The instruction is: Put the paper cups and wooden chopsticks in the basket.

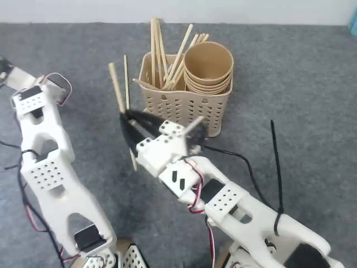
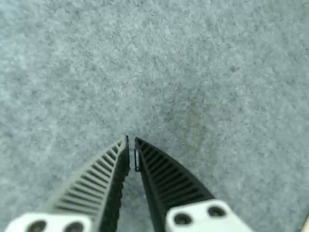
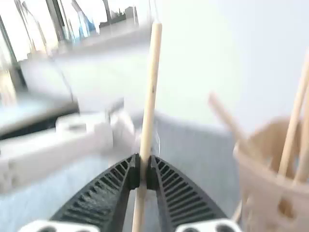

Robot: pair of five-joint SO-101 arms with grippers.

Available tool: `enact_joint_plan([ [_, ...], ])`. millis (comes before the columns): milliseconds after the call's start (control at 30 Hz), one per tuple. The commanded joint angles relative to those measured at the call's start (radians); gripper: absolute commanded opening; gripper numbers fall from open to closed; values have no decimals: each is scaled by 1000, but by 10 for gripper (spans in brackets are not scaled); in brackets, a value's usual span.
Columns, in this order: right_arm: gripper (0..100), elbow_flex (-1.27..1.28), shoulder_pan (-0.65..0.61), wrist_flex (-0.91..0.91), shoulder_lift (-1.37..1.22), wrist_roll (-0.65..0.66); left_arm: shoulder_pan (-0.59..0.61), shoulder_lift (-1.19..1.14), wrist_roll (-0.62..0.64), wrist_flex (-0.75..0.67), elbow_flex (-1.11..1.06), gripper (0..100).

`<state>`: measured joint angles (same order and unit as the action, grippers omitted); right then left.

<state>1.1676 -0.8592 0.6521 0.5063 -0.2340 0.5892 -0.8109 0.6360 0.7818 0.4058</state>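
The right claw [image 3: 143, 162] is clamped shut on one chopstick [image 3: 150, 87], holding it roughly upright just beside the basket [image 1: 184, 106]. In the basket are stacked cups [image 1: 209, 64] and other chopsticks [image 1: 164, 53]. The left claw [image 2: 131, 141] is all but closed, holding nothing, above the grey surface [image 2: 217, 72].

Grey surface [image 1: 301, 84] below me, felt-like and speckled, spreading wide across the whole view. At its far edge there's a pale wall [image 1: 234, 10], plain and bright. In the far corner, a sliver of something teal [image 1: 354, 22], too cut off to identify. Farther back, blurred bright shapes [image 3: 72, 21] that I can't make out.
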Motion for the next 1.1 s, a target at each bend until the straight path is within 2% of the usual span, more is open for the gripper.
enact_joint_plan([
  [0,8,34,50,311,-16,14,-5,18,3,0,47,16],
  [133,8,117,22,582,-30,198,-5,18,3,0,47,16],
  [233,8,130,10,659,-53,328,-5,18,3,0,47,16],
  [367,8,41,108,708,-153,354,-21,18,3,0,48,16],
  [500,8,-87,211,868,-325,390,-37,20,2,0,48,16],
  [633,8,-180,151,1107,-522,701,-38,20,2,3,61,16],
  [700,8,-212,107,1109,-599,818,-38,14,2,5,67,16],
  [800,8,-265,110,1109,-682,783,-38,14,2,5,67,16],
  [900,8,-333,163,1109,-725,744,-38,15,2,5,67,16],
  [1067,8,-456,188,1109,-768,746,-40,15,2,5,68,16],
])
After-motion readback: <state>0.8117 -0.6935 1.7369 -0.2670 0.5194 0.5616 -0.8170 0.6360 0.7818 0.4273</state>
